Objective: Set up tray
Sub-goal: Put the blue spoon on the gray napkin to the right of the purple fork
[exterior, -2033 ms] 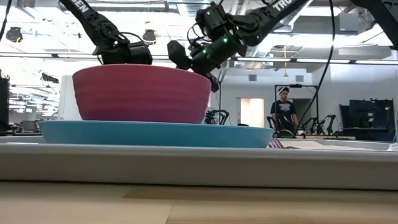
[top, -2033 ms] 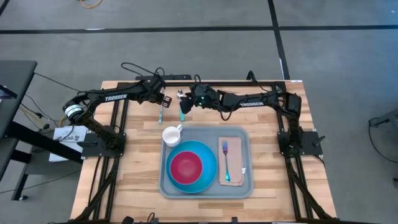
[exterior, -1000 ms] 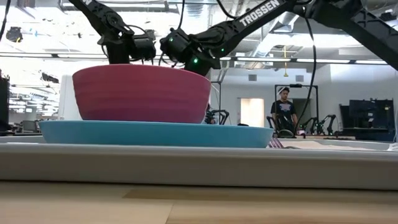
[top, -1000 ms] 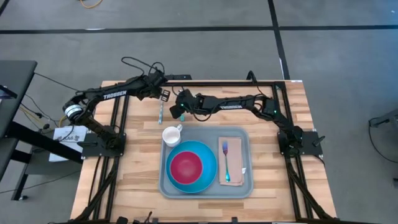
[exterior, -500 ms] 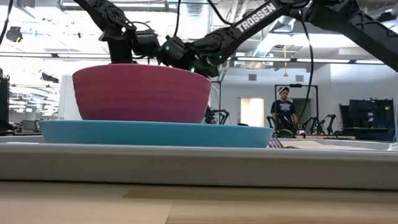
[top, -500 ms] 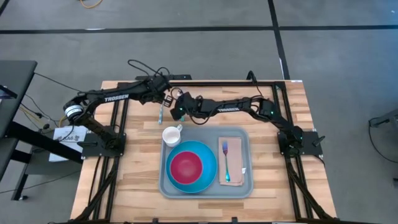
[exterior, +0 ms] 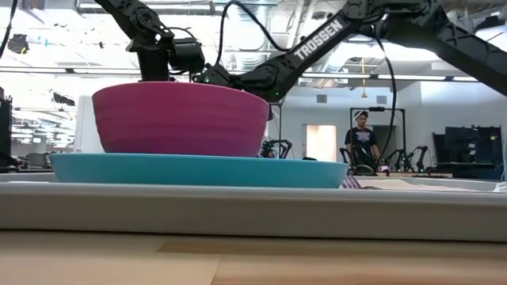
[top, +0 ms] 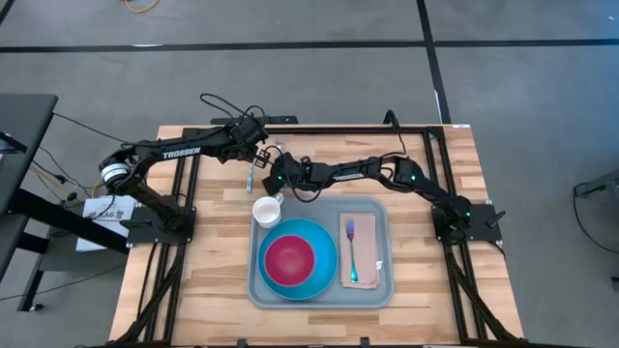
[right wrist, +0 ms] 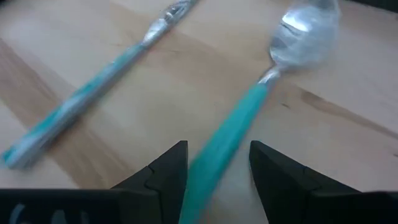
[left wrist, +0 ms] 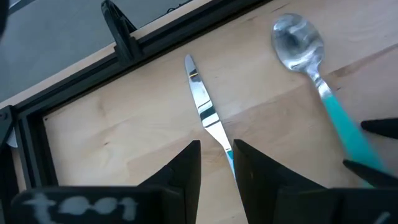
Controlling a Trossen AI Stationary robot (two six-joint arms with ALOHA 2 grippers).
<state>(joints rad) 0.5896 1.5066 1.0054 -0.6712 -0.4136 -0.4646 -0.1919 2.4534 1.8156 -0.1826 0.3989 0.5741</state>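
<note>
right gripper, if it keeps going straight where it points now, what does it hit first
Most likely the teal-handled spoon: its handle runs between the open fingers of the right gripper. Depth is unclear; the knife lies off to one side.

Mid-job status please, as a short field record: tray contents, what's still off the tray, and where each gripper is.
tray: holds blue plate with pink bowl, napkin with fork
mug: at the tray's far left corner
knife: on table, off tray
spoon: on table, off tray
left gripper: open, straddling knife handle
right gripper: open, around spoon handle
</note>
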